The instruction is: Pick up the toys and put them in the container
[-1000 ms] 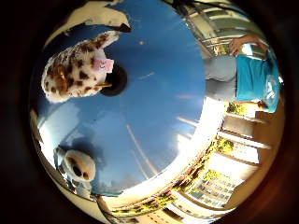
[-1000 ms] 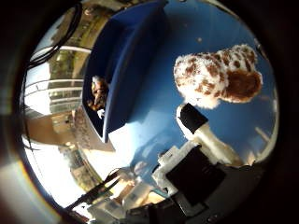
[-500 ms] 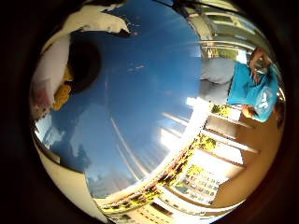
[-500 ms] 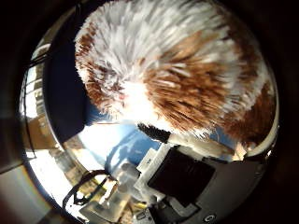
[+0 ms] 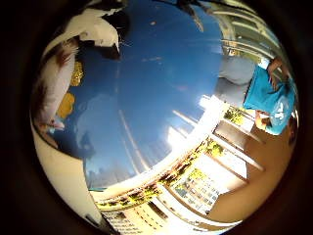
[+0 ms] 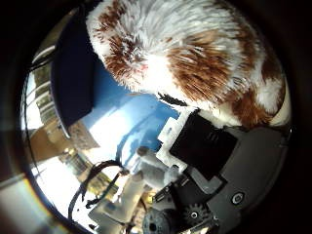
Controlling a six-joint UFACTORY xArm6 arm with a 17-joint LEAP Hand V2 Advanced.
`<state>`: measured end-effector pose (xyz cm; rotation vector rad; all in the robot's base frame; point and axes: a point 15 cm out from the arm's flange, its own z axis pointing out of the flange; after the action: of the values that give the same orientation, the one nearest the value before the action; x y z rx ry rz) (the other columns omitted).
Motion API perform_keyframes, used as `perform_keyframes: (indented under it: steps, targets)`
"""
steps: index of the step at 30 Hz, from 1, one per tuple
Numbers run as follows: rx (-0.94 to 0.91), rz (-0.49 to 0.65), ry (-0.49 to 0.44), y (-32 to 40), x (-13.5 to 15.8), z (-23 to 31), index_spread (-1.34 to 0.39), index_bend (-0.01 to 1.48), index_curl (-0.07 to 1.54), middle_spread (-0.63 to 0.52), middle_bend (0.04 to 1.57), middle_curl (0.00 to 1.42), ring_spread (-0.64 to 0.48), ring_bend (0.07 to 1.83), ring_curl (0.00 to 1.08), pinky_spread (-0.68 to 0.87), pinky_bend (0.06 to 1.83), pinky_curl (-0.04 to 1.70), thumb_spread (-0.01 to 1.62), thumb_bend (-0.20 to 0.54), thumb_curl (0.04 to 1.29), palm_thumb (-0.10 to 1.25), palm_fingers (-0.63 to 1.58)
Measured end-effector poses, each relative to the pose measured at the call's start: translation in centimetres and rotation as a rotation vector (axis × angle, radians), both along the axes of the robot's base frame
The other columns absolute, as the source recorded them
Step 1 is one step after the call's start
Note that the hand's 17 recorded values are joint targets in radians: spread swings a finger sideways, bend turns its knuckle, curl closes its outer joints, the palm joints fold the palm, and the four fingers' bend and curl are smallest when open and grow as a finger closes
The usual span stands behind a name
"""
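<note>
A plush toy [image 6: 195,53] with shaggy white and brown fur fills much of the right thumb side palm view and sits right against my palm. My right hand [image 6: 209,161] shows below it as black and white parts, with a black pad pressed into the fur. In the little finger side view a white, black-tipped finger [image 5: 95,29] curls against the same toy [image 5: 51,93], which has yellow patches. The dark blue container [image 6: 73,73] stands on the blue table [image 5: 161,73] a short way beside the toy. Its inside is hidden.
The blue table ends at an edge [image 5: 146,181], with pale floor [image 5: 63,176] beyond it. Railings and bright windows [image 5: 230,147] lie past the far side of the table.
A second ago the toy lay on the table away from the palm. The hand came down onto it, and now the fur fills the thumb side view with the fingers against it.
</note>
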<state>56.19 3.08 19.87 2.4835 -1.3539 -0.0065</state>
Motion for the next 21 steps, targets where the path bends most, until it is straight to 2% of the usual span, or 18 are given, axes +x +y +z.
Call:
perform_keyframes:
  steps: [4,10,14,21]
  targets:
    - [0.065,-0.022,0.009,0.9,-2.2,4.7,-0.69,0.63,0.68,-0.17,1.26,0.85,-0.08,1.41,0.74,0.26,1.43,0.68,1.03,0.070,0.55,0.97,0.95]
    - [0.079,0.017,-0.007,2.7,-6.6,13.0,-0.76,0.67,0.80,-0.17,1.32,0.90,-0.10,1.46,0.77,0.21,1.51,0.74,1.03,0.044,0.61,0.99,0.88]
    - [0.105,0.055,-0.085,5.1,-8.4,18.0,-0.80,0.68,0.92,-0.17,1.36,0.93,-0.12,1.50,0.80,0.18,1.58,0.79,1.03,0.014,0.66,0.99,0.83]
    - [0.283,0.061,-0.140,12.5,-11.2,21.7,-0.85,0.69,1.08,-0.16,1.41,0.95,-0.13,1.54,0.82,0.15,1.63,0.84,1.03,-0.009,0.72,1.00,0.78]
